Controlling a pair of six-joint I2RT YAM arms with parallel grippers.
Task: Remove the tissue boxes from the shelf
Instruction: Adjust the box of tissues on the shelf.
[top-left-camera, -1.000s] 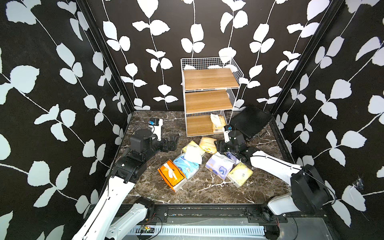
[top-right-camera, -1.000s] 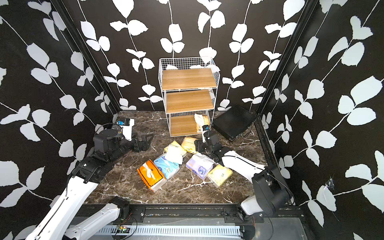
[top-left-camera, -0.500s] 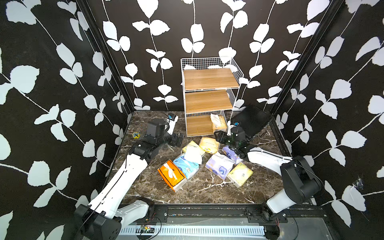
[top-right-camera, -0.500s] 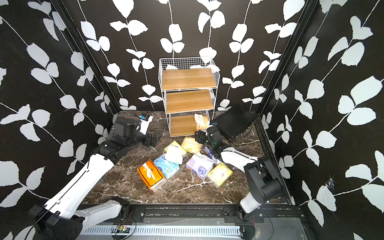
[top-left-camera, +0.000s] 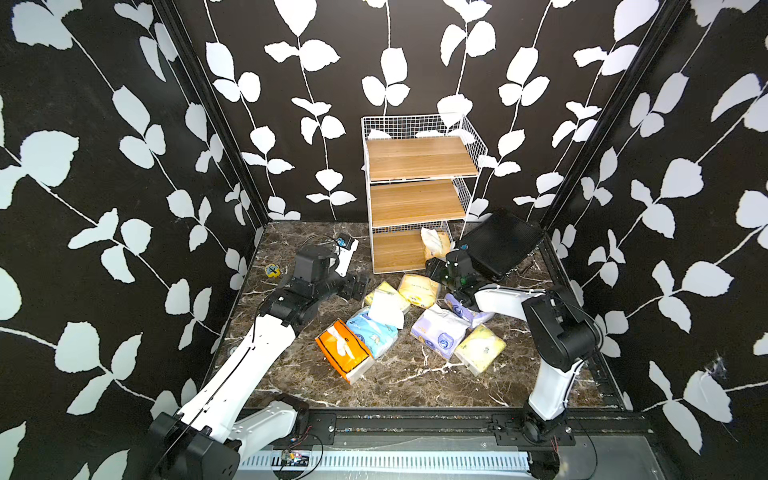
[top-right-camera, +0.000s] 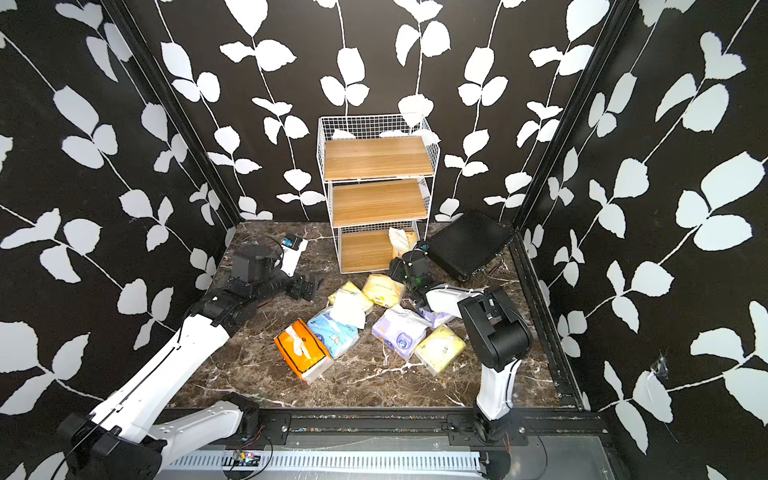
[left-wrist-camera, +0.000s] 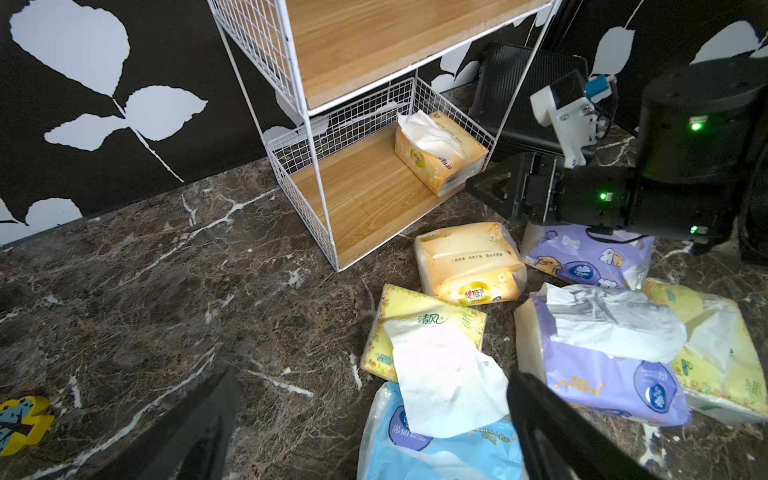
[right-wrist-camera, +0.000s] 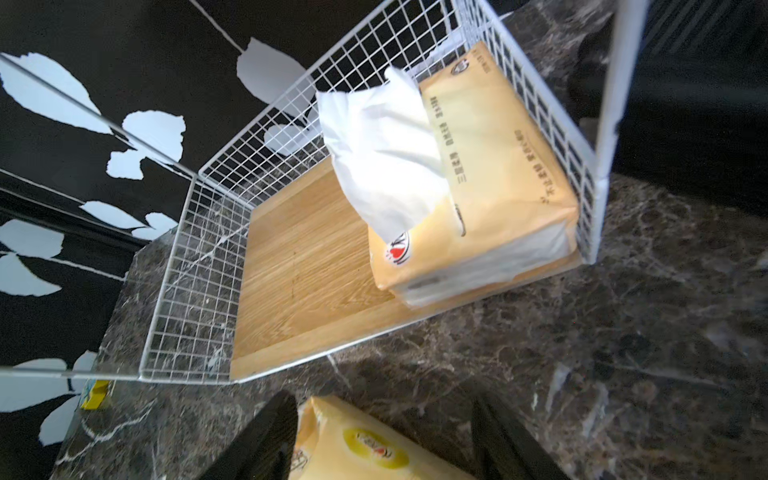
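A staged robot test booth: walls (top-left-camera: 104, 166) papered black with white leaf vines enclose a dark marble-look surface (top-left-camera: 415, 386). Two white robot arms (top-left-camera: 249, 357) are mounted on a metal rail (top-left-camera: 415, 428) in front.

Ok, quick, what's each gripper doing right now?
Left gripper: open, holding nothing.
Right gripper: open, holding nothing, facing the pack on the shelf.
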